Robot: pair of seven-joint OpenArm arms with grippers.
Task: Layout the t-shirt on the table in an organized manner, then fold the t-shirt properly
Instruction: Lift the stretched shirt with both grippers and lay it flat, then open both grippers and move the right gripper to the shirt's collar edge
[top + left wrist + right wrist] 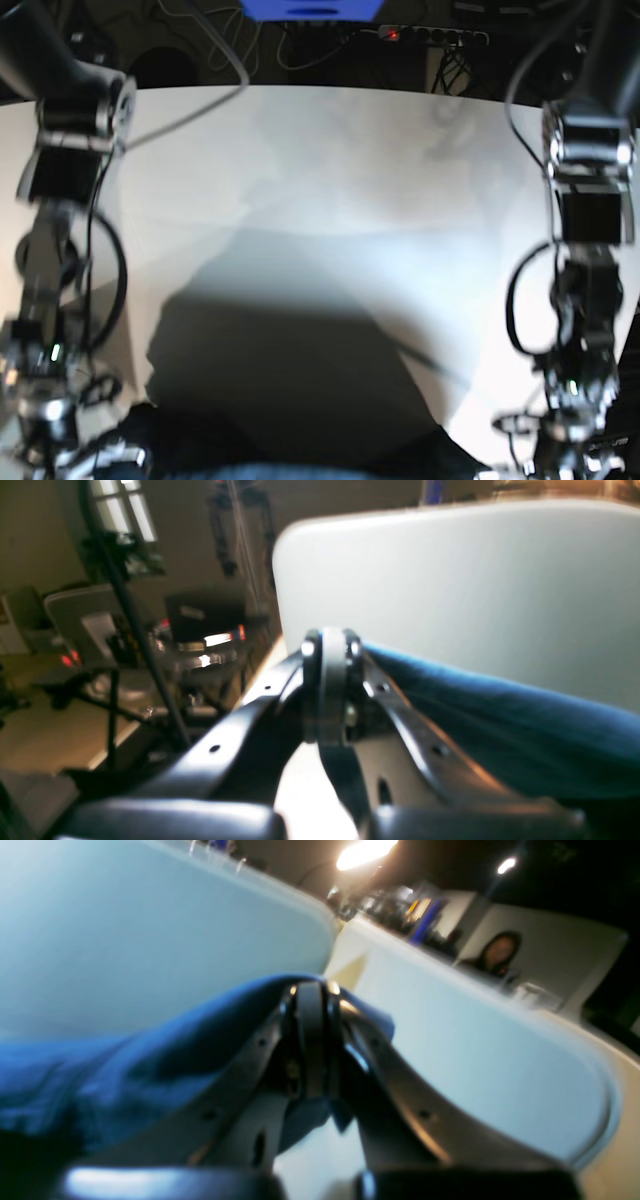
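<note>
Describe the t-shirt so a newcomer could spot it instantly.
Start at the white table that fills the base view. At its near edge, between the two arms, hangs the t-shirt, pinched by the left pincer and right pincer. It is the only dark blue cloth.

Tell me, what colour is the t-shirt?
Plain blue t-shirt, no pattern; it shows best in the right wrist view.

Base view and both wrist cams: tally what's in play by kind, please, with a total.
Garments: 1, the t-shirt, pinched by both grippers.
Grippers: 2, left gripper and right gripper, both shut on cloth.
Tables: 1, the table.
Total: 4
</note>
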